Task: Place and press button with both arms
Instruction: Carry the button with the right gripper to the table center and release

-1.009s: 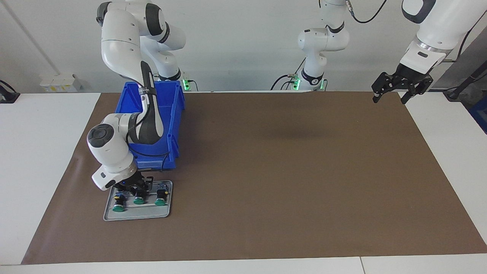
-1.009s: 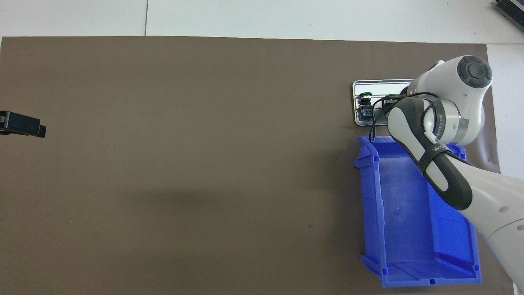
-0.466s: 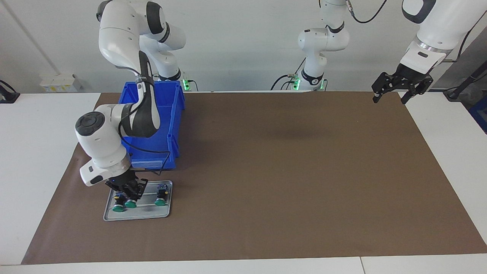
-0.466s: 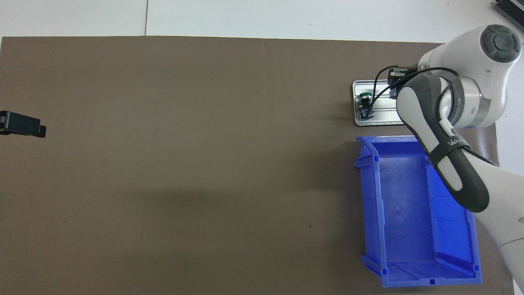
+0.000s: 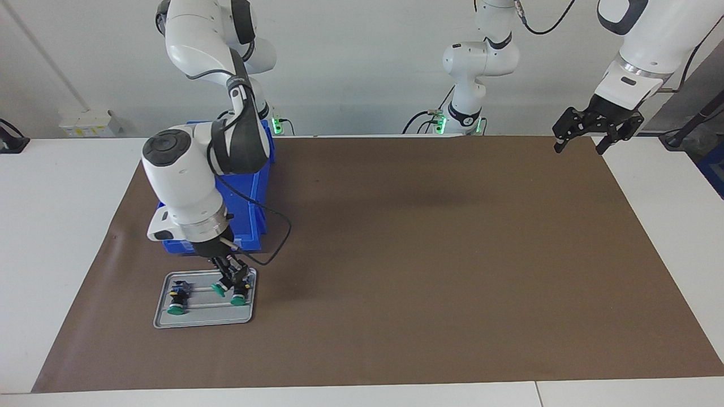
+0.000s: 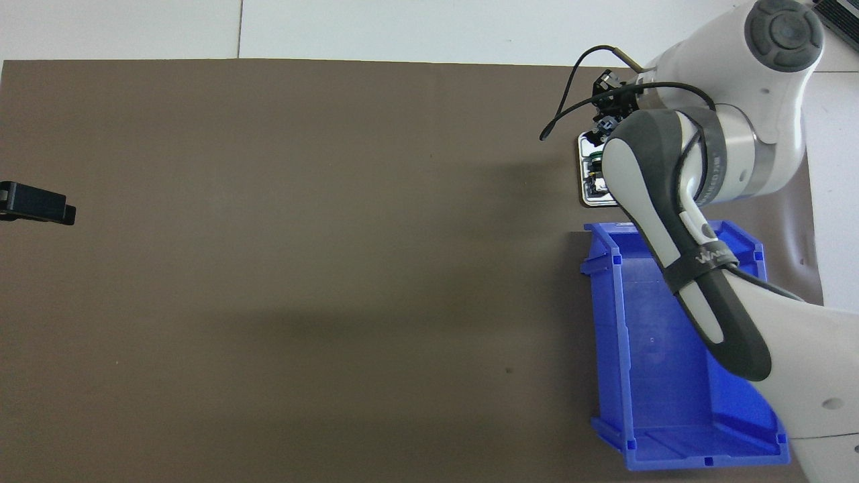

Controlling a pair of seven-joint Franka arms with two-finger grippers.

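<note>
One waiting arm: the left hand [image 5: 585, 134] hung open over the mat's [image 5: 424, 254] edge at the left arm's end of the bench [image 5: 56, 226], well apart from the work.
Bin: a blue bin [image 6: 658, 362] sat on the mat at the right arm's end, close to the robots.
Tray: a grey tray [image 5: 203, 323] lay just beside the bin, farther from the robots.
Right hand: the right hand [image 5: 231, 275] was closed on a button [image 5: 218, 288], held tilted well above the tray with its green cap pointing away from the robots.
Spare buttons: two more lay in the tray, one [image 5: 176, 305] toward the right arm's end, one [image 5: 239, 297] toward the left arm's end.
Step in hand: probably carrying the button out to open mat.
Doing it well: lift straight up until clear of the neighbour and the tray rim, then travel toward the middle of the mat.
Setting down: bring it upright on its base, cap up, within the left arm's reach.
Risk: a tilted grip might slip or topple on release.
</note>
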